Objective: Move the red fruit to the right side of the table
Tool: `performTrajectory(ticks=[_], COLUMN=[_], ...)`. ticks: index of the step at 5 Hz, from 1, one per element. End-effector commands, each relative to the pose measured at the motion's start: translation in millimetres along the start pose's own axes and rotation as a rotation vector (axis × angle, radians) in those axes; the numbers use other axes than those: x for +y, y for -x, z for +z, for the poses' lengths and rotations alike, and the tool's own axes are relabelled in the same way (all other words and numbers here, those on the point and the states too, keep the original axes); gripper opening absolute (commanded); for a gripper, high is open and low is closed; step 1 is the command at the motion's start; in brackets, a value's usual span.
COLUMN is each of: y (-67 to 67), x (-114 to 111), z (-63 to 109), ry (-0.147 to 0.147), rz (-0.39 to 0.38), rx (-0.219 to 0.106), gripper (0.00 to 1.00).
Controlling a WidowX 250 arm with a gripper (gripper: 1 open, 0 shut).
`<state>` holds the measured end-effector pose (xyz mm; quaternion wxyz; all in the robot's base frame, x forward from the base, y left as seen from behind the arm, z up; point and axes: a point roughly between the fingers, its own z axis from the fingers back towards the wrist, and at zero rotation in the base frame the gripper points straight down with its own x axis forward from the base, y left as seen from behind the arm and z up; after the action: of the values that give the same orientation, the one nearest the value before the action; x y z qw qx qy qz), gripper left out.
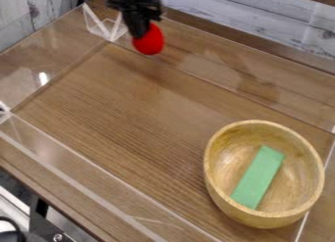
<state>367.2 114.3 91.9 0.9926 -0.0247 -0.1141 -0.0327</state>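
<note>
The red fruit (151, 41) is a small bright-red rounded toy, hanging just above the brown wood-grain table (131, 119) at its far left. My black gripper (144, 30) comes down from the top edge and is shut on the red fruit's upper part, hiding its top. The fruit appears lifted off the tabletop.
A round light wooden bowl (222, 182) stands at the near right with a flat green block (260, 175) lying inside it. Low clear acrylic walls (39, 79) run along the table's edges. A whitewashed plank wall stands behind the table.
</note>
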Motion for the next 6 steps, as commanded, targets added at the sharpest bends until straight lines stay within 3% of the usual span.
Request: performTrajectory(ticks=[1,3,5,6], y=[-9.6,-8.1,10.2,8.4], x=[-25,-65,-78,-80], z=[17.0,-6.8,-42.1,-43.3], ry=[-0.006,0.017,0.046,0.064], rz=[-0.02,-0.054,-0.163,-0.215], rx=[-0.057,-0.006,0.045,0.067], gripper=[0.0,0.0,0.0,1.0])
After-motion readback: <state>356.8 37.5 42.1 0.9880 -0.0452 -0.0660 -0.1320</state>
